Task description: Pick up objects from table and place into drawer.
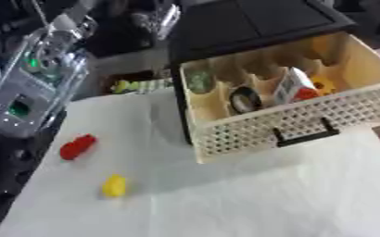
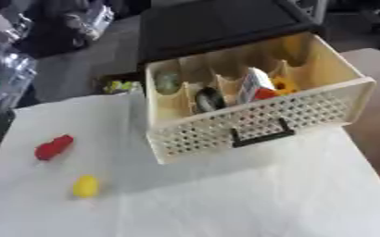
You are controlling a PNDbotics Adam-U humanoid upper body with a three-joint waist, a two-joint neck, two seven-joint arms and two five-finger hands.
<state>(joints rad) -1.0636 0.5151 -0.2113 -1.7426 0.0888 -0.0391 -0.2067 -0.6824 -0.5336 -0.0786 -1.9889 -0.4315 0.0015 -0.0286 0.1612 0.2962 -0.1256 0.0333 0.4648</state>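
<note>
We can see one of our hands at the left edge, but we cannot tell what our fingers are doing. The drawer (image 1: 307, 118) is pulled open, and inside it sit a dark ring (image 1: 244, 100), a white pack (image 1: 290, 83) with a red end (image 1: 306, 94) and a yellow thing (image 1: 323, 85). On the white cloth (image 1: 250, 194), well to the left of the drawer, lie a red toy (image 1: 77, 146) and a yellow toy (image 1: 115, 185) near each other.
</note>
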